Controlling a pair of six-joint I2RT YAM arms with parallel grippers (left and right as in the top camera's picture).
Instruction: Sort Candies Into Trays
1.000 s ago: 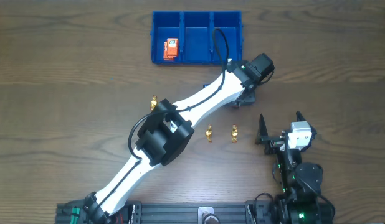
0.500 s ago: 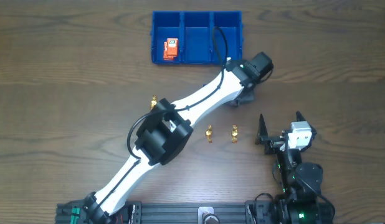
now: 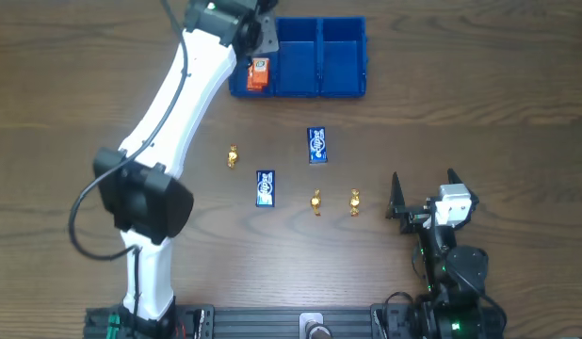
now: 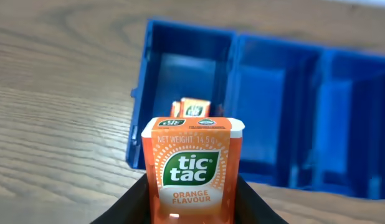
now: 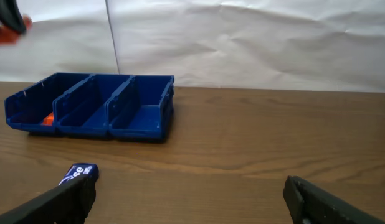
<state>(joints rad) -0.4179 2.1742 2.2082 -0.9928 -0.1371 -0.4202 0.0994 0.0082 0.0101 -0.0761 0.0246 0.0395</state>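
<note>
The left gripper (image 4: 194, 202) is clamped on an orange candy box (image 4: 194, 165), raised by the end compartment of the blue tray (image 4: 232, 99) — released off-centre, it could probably clip the wall or the boxed candy (image 4: 192, 107) already inside and tumble out.

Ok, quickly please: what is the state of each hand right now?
Left hand: closed, holding the orange candy box.
Right hand: open, holding nothing.

A dark brown wood-grain tabletop (image 3: 479, 113) lay flat across the whole work area. Behind its far edge hung a creased white sheet backdrop (image 5: 255, 43), which a thin dark vertical line (image 5: 113, 37) crossed.
</note>
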